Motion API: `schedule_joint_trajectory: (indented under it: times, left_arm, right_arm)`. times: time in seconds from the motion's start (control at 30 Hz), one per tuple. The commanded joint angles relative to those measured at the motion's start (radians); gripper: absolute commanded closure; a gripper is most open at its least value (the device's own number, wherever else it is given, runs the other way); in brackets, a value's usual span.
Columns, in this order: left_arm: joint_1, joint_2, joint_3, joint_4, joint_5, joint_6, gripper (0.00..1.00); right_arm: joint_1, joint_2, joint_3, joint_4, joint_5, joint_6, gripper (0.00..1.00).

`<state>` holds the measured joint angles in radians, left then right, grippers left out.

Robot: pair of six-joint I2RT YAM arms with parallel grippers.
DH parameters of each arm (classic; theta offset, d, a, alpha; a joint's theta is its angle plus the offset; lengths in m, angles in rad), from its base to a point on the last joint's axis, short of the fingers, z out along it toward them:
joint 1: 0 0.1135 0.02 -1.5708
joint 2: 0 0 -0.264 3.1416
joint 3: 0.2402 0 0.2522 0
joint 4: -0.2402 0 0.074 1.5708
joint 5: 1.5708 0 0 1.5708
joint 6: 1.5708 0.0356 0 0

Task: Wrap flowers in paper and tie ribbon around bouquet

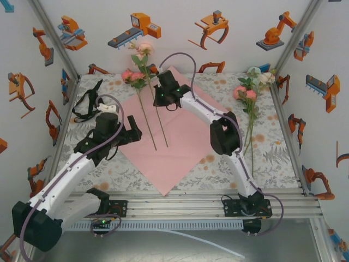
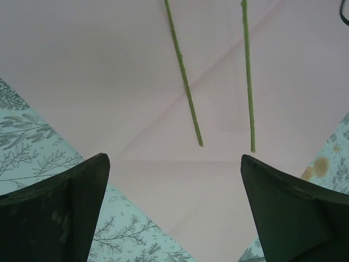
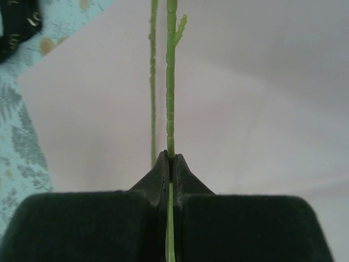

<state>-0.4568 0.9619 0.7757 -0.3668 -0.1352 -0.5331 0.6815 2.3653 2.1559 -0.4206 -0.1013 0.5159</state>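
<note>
- The right gripper has its jaws clamped together on one thin green stalk of the flowers. The stalk runs straight out between the fingertips, and the second stalk lies just beside it.
- The left gripper has its jaws wide apart and holds nothing. It hovers over the paper, just short of the two cut ends.
- One stem lies on the paper in the middle of the table; the other is held up above it. The paper sits pale pink face up, turned like a diamond with one corner toward the near edge.
- The long axis of the stems runs from the far edge toward the near edge, drifting slightly to the right as it comes near. The blooms point at the far edge, past the paper's far corner, and the cut ends point at me.
- I judge the stalks to be light, wiry and a bit slick, so I would grip mid-stalk or lower and never on the blooms, which would crush or shed.
- The paper looks thin and limp. I would take it by a corner or an edge and expect it to slide and crease.
- More flowers lie along the right edge.
- The ribbon lies in a loose heap near the far left corner. It looks soft and likely to snag.
</note>
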Motion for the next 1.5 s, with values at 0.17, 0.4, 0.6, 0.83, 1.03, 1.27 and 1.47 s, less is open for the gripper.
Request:
schedule_joint_trajectory:
  times: [0.17, 0.4, 0.6, 0.83, 1.03, 1.27, 1.47]
  left_arm:
    - [0.058, -0.029, -0.035, -0.014, 0.053, -0.045, 0.03]
    - [0.068, -0.038, -0.048, -0.01, 0.08, -0.046, 0.03]
    - [0.07, -0.025, -0.052, 0.013, 0.104, -0.047, 0.03]
    - [0.071, -0.023, -0.053, 0.022, 0.125, -0.036, 0.03]
    - [0.066, -0.031, -0.068, 0.143, 0.289, -0.01, 0.03]
    - [0.009, 0.007, -0.055, 0.313, 0.497, 0.019, 0.03]
    - [-0.071, 0.082, -0.014, 0.383, 0.571, 0.049, 0.03]
  right_arm:
    - [0.043, -0.022, -0.1, 0.141, 0.083, 0.137, 1.0]
    - [0.043, 0.052, -0.051, 0.069, 0.127, 0.076, 1.0]
    - [0.043, 0.076, -0.079, 0.085, 0.109, 0.095, 0.84]
    - [0.039, -0.01, -0.097, 0.074, 0.124, 0.046, 0.67]
    - [0.019, -0.222, -0.237, 0.116, 0.125, -0.046, 0.62]
    - [-0.103, -0.552, -0.537, 0.13, 0.211, -0.204, 0.56]
    - [-0.319, -0.801, -0.832, 0.132, 0.27, -0.288, 0.51]
